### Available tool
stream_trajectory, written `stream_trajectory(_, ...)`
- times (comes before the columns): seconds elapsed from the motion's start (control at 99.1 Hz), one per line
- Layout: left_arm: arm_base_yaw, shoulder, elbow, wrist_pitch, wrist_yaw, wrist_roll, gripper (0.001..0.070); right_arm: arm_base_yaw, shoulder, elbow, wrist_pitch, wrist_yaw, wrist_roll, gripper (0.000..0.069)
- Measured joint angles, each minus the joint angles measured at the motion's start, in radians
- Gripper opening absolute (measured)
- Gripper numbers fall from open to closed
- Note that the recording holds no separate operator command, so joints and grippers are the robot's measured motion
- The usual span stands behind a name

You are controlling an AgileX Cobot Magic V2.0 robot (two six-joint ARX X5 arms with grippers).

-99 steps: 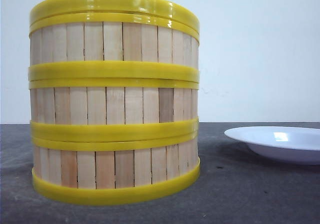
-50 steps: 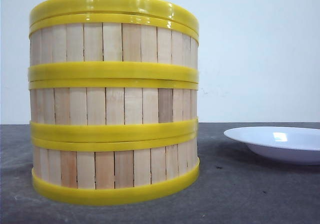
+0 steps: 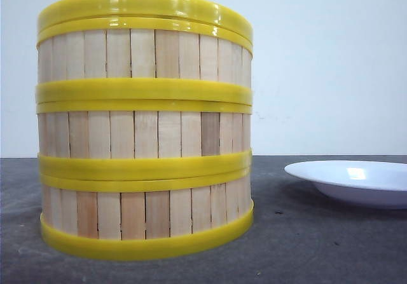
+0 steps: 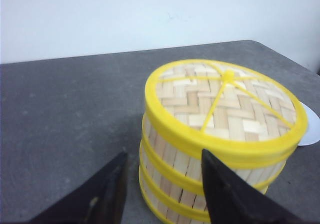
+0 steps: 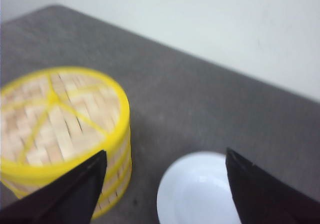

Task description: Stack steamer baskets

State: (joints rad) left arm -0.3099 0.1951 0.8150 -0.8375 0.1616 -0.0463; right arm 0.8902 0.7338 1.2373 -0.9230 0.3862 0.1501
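Three steamer baskets (image 3: 145, 125) standing in one stack. One woven lid (image 4: 225, 101) sitting on top. One white plate (image 3: 356, 181) lying beside. Two grippers showing: left gripper (image 4: 162, 184), right gripper (image 5: 165, 194).

Matt light-wood steamer baskets (image 3: 145, 128) with glossy yellow plastic rims; white plate (image 3: 356, 181) glossy, perhaps ceramic
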Motion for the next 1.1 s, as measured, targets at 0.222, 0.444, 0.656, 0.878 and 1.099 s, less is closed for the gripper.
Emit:
stream_trajectory(0.222,0.000,-0.048,-0.020,-0.074,0.000,-0.009,0.0272,0.000,-0.172,-0.288,0.055,0.003,0.071,0.0460)
stream_trajectory(0.444,0.000,-0.048,-0.020,-0.091,0.000,-0.010,0.0271,0.000,-0.198,-0.296,0.099,0.004,0.097,0.0444)
stream_trajectory(0.656,0.000,-0.048,-0.020,-0.073,0.001,-0.011,0.0039,0.000,-0.198,-0.296,0.113,0.003,0.102,0.0045)
stream_trajectory(0.878,0.000,-0.048,-0.020,-0.081,0.000,-0.011,0.0029,0.000,-0.198,-0.296,0.113,0.003,0.102,0.0010)
stream_trajectory(1.099,0.000,-0.048,-0.020,-0.086,0.000,-0.015,0.0029,0.000,-0.198,-0.296,0.113,0.004,0.102,0.0010)
